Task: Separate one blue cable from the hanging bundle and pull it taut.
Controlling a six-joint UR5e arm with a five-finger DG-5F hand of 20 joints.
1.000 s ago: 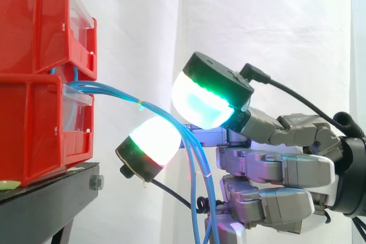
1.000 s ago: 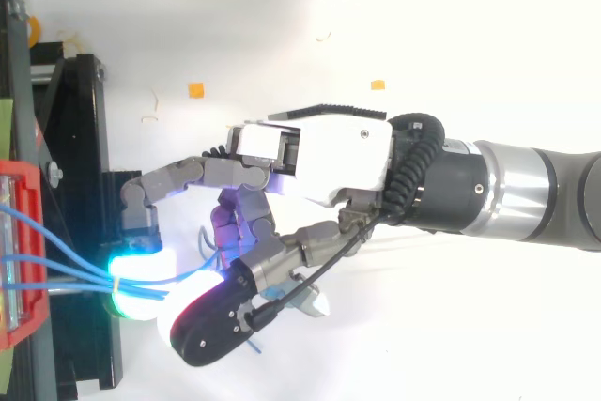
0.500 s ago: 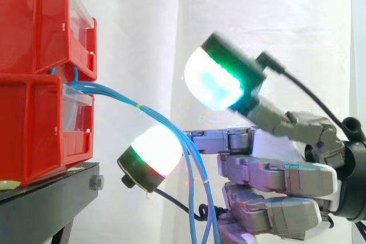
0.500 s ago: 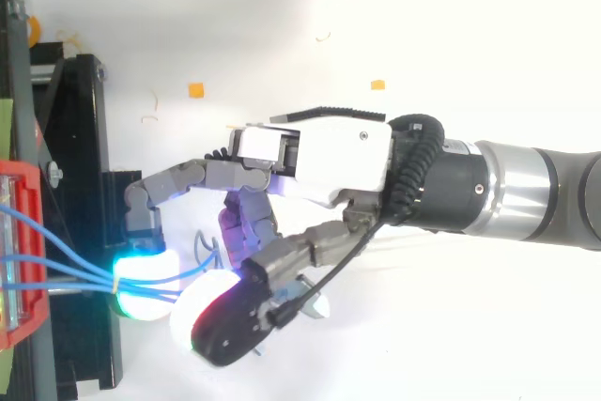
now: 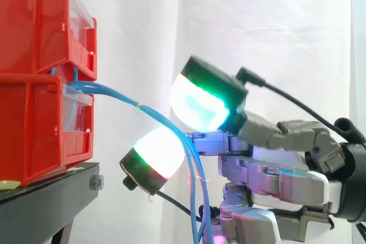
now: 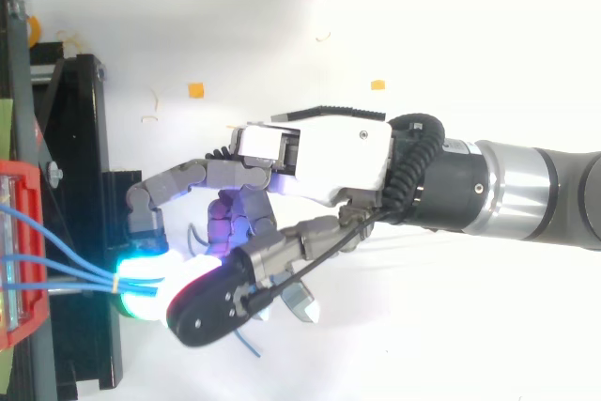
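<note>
A bundle of thin blue cables [image 5: 123, 98] leaves the gap between the stacked red bins [image 5: 34, 27], arcs to the right and hangs down. A small yellow tie [image 5: 138, 106] binds it. My hand [image 5: 274, 175] reaches in from the right. Its thumb pad [image 5: 197, 104] glows white and green just above the strands, and a fingertip pad [image 5: 160, 151] glows white and red just below them. The cables run between these two pads, which close on the bundle; I cannot tell how many strands they catch. From above, the hand [image 6: 319, 152] curls over the cables [image 6: 66, 269] beside the stand.
The red bins [image 6: 14, 232] sit on a black stand [image 5: 51, 192] at the left. A white curtain hangs behind. Below the hand the cables trail down to a loose blue end [image 6: 246, 340]. Small orange marks [image 6: 196, 90] lie on the white floor.
The thumb lifted up and away from the bundle half a second ago and has come back down toward it. The lower fingertip pad stayed beside the cables.
</note>
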